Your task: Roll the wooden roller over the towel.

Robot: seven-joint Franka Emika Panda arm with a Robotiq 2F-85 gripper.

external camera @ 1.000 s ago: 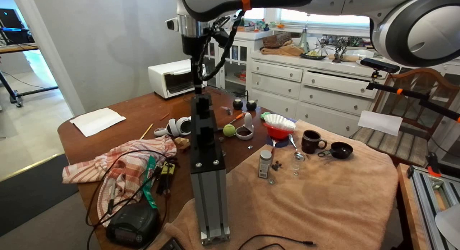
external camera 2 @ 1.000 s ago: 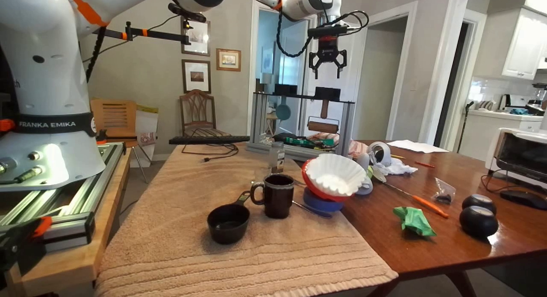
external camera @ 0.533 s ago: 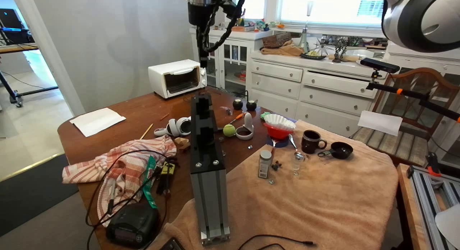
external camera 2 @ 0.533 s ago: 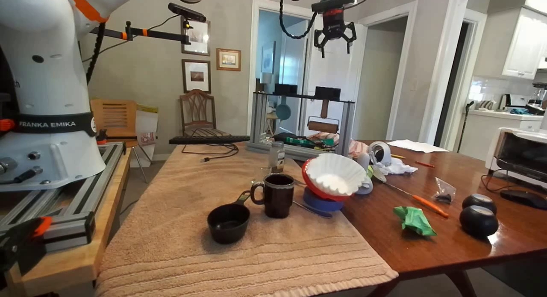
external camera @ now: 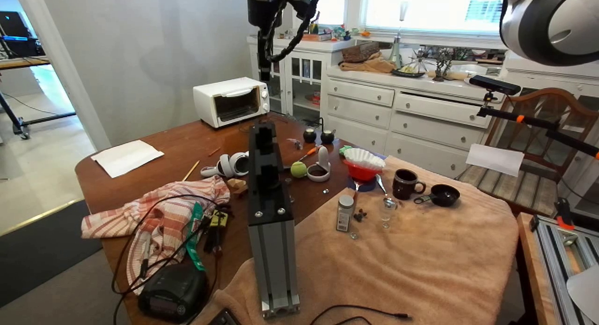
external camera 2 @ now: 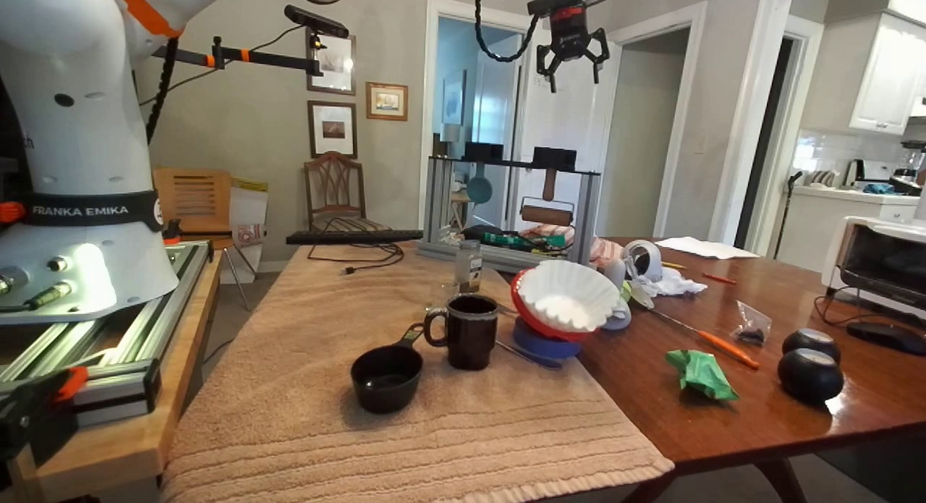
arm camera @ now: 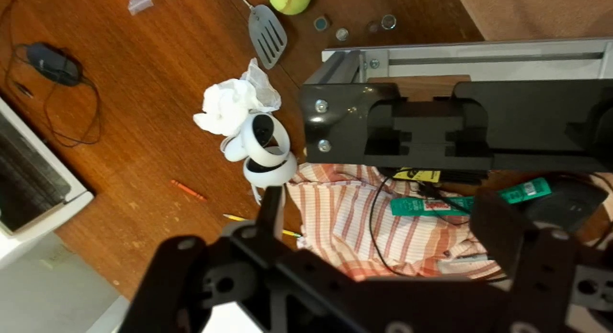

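End effector (external camera 2: 575, 85) is now higher, spread wider, empty; roller (external camera 2: 548, 214) hangs in rack (external camera 2: 584, 210), so no rolling proceeds.

The thick, jointed white robot arm (external camera 2: 87, 141), banded in orange and black, stands upright at its base and runs out of the top of an exterior view. Its black two-fingered pincer (external camera 2: 575, 82) hangs pointing downward, dark fingers (arm camera: 269, 208) spread wide apart.
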